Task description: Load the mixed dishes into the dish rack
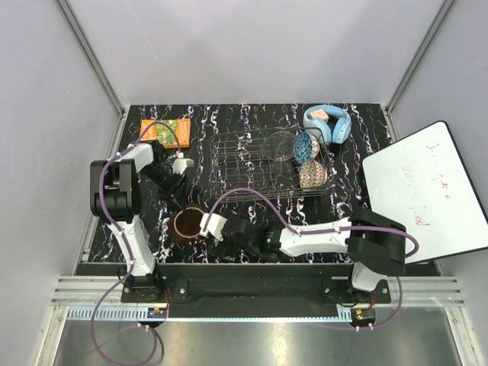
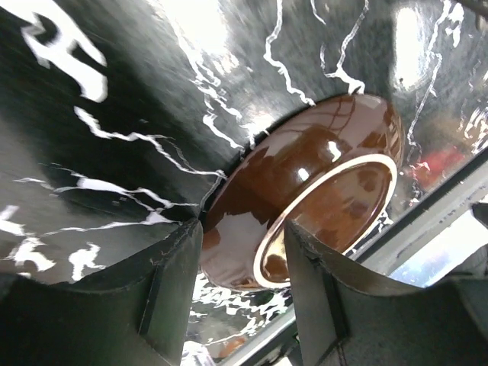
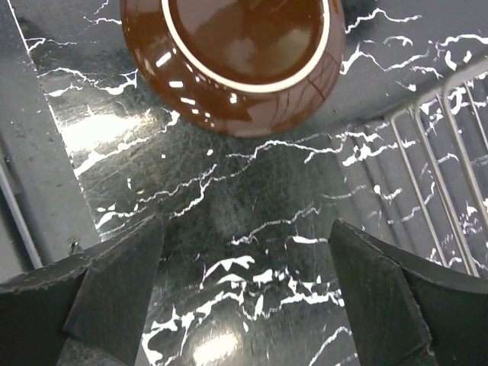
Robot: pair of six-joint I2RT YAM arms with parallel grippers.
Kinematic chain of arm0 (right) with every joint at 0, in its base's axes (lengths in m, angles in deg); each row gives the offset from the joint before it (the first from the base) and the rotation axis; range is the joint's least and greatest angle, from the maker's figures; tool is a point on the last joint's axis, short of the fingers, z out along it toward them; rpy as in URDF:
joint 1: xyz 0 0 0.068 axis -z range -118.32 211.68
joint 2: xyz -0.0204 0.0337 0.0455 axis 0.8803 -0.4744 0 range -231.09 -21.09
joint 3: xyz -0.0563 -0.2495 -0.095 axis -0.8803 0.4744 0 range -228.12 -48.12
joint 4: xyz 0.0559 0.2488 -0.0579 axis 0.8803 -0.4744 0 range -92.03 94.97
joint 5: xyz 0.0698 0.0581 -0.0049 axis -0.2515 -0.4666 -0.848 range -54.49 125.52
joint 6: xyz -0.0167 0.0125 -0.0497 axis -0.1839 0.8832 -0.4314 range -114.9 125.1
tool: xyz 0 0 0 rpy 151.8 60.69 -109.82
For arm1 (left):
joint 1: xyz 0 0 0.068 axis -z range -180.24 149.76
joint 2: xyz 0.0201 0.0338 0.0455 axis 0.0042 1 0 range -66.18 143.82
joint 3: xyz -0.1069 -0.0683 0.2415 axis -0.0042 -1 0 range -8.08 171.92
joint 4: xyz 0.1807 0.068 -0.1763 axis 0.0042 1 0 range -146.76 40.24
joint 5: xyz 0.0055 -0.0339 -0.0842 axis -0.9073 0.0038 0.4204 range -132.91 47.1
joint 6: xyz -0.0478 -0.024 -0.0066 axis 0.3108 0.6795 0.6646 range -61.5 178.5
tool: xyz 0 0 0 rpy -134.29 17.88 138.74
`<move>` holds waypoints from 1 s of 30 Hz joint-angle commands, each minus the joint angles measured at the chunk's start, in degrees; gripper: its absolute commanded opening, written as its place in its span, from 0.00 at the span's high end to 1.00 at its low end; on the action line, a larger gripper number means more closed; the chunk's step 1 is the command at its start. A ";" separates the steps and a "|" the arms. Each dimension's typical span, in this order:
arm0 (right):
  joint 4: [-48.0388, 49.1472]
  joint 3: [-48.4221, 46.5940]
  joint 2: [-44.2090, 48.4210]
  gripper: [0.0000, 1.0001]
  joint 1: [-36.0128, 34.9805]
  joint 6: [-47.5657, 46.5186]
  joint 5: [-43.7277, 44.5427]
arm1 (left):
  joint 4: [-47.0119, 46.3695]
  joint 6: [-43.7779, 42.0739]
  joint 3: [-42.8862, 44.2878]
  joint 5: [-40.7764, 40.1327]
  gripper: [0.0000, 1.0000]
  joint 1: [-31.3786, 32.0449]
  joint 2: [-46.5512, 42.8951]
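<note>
Right gripper point(image 3: 245, 244) near bowl point(image 3: 236, 53) (jaws wide).

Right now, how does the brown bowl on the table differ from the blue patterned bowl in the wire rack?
The brown bowl sits on the table, outside the dish rack; the blue patterned bowl is inside it. The brown bowl is plain and glossy; the blue one carries a pattern. The open right hand is close to the brown bowl; no hand is near the blue one. Both are round dishes.
</note>
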 commanded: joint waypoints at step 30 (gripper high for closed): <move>38.03 5.84 -21.91 0.00 -12.37 -31.19 24.47 | -4.32 2.13 -5.69 5.28 0.49 6.83 -5.06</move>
